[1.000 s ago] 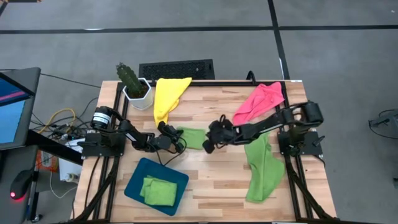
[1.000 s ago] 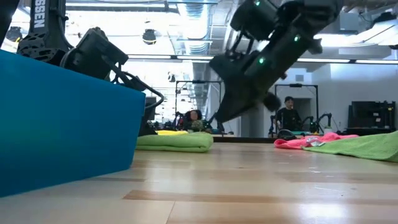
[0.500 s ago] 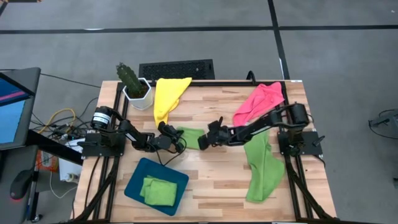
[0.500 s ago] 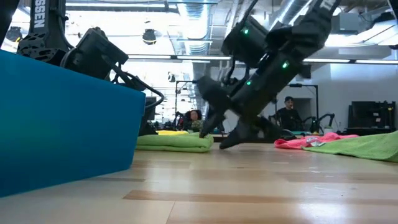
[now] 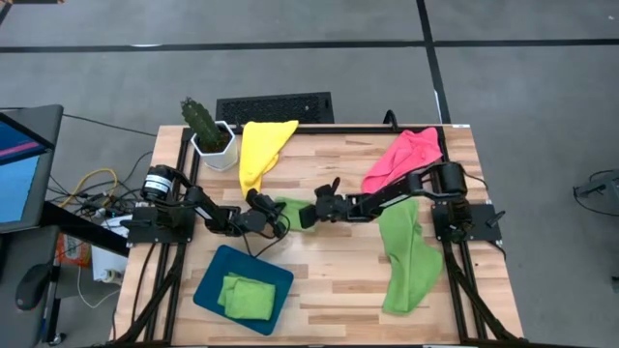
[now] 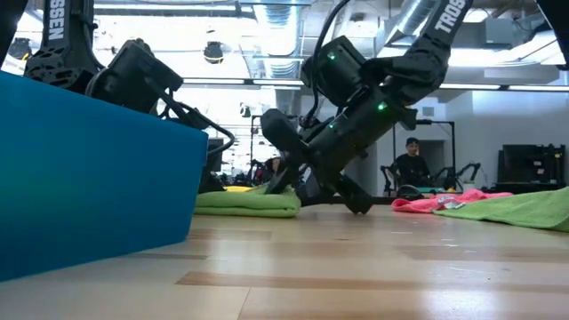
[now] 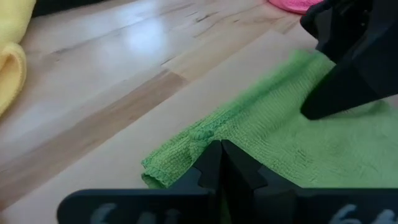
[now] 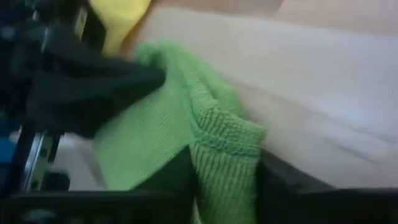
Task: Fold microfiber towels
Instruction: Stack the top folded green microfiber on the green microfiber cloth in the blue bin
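Observation:
A folded lime green towel lies flat on the table's middle; it also shows in the low view. My left gripper is shut on its left end. My right gripper is open and low at the towel's right end, its fingers on either side of the folded corner. A yellow towel, a pink towel and a spread lime green towel lie apart on the table. My left gripper pinches the folded towel's left edge between its two shut fingers, coming low from the table's left. The towel bunches slightly at the fingertips and lies on the table. My right gripper has the towel's right corner between its open fingers; I cannot tell whether they touch it.
A dark teal tray at the near left holds a folded green towel. A potted cactus and a black keyboard stand at the far left edge. Bare wood shows at the near middle.
My right gripper has gone toward the table's left and down, from above the table's middle to the folded green towel's right end, its open fingers now around that end. The towel has stayed where it was.

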Controlling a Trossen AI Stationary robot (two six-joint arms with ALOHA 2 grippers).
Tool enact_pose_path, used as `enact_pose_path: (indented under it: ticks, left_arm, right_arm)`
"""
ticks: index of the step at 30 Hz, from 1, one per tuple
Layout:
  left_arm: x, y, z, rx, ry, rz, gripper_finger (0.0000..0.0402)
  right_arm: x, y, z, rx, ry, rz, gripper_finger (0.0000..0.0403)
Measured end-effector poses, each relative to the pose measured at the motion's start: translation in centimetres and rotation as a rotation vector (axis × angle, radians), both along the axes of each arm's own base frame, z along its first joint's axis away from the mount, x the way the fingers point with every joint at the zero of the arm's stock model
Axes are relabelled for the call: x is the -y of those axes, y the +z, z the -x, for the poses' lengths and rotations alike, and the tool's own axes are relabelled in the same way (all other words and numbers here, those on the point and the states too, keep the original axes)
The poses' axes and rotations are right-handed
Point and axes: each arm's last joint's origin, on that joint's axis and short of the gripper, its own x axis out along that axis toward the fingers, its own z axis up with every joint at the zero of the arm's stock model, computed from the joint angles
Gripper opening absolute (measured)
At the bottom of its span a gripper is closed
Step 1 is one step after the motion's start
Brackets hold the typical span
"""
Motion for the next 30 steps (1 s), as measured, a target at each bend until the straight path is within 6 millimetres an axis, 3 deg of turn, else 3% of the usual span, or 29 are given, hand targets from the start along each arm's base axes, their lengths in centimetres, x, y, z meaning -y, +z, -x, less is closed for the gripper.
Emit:
enact_pose_path:
  ticks: [5, 9, 14, 18, 21, 26, 30]
  left_arm:
    - [0.0, 0.6, -0.1, -0.003, -0.024, -0.04, 0.0]
    - [0.1, 1.9, -0.1, 0.005, -0.067, -0.066, 0.0]
    - [0.2, 6.3, 0.9, 0.028, -0.108, -0.095, 0.0]
    - [0.2, 10.0, 3.9, -0.005, -0.102, -0.099, 0.0]
    - [0.0, 11.4, 6.9, -0.029, -0.048, -0.005, 0.0]
    - [-0.1, 11.4, 12.0, -0.159, 0.041, 0.132, 0.0]
    - [-0.3, 11.1, 14.6, -0.207, 0.122, 0.216, 0.0]
  right_arm:
    - [-0.7, 0.4, 0.1, -0.009, 0.074, 0.036, 0.0027]
    - [-0.8, 0.9, 0.3, -0.016, 0.094, 0.046, 0.0031]
    - [-0.7, 1.6, 0.5, -0.027, 0.12, 0.074, 0.0029]
    - [-0.8, 2.9, 0.6, -0.004, 0.136, 0.099, 0.0027]
    - [-0.8, 4.2, 0.6, 0.038, 0.142, 0.113, 0.0027]
    - [-0.7, 6.8, 0.7, 0.119, 0.141, 0.144, 0.0028]
    - [-1.0, 9.3, 0.3, 0.268, 0.147, 0.158, 0.0028]
